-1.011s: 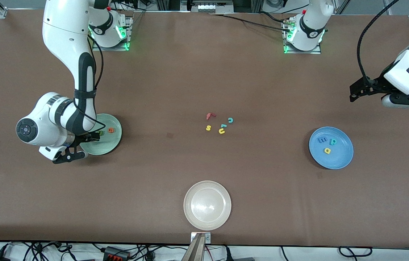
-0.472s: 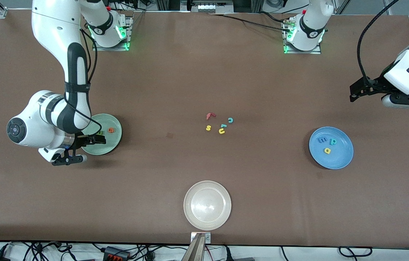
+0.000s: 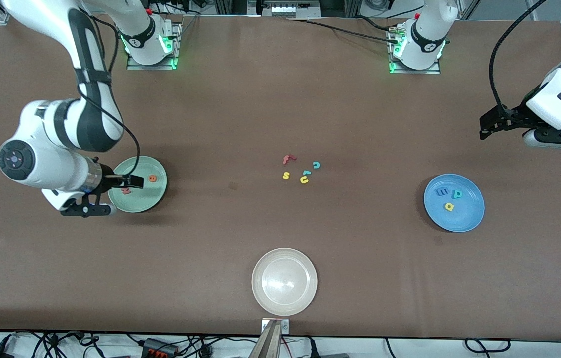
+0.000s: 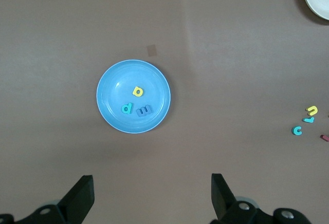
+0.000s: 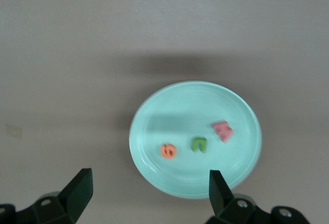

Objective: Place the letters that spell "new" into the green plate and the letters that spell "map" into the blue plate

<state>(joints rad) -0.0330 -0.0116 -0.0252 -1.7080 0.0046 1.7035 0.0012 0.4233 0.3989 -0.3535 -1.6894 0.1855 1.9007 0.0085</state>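
1. Six task letters look sorted. The green plate [image 5: 195,139] holds the orange e [image 5: 168,151], green n [image 5: 199,144] and pinkish-red w [image 5: 223,130], lying loose and apart from one another.
2. The blue plate [image 4: 133,96] holds the yellow a [image 4: 138,91], teal p [image 4: 127,109] and blue m [image 4: 144,111]; m and p lie just beside each other, the a near them.
3. Judgement: both words are in place, so nothing seems left but to pull the arms clear.
4. Leftovers near the table [image 3: 280,114] centre: red f [image 3: 287,159] at about 10 o'clock of the cluster, teal c [image 3: 316,164] at 2, yellow s [image 3: 285,175] at 8, yellow u [image 3: 304,180] at 5, plus a small teal piece [image 3: 306,172] I cannot read. None belongs to either word.
5. The cream plate [image 3: 284,281] sits bare, nearest the front camera.
6. Right end effector [image 3: 128,182] hangs over the green plate's rim, jaws spread wide, holding nothing.
7. Left end effector [image 4: 151,193] waits near the left arm's end of the table, released, with the blue plate below in the left wrist view.
8. Materials: letters are tiny matte foam cut-outs, flat and light; plates are round, smooth and shallow-rimmed, the cream one glossy under the lights; the table cover is dull brown.
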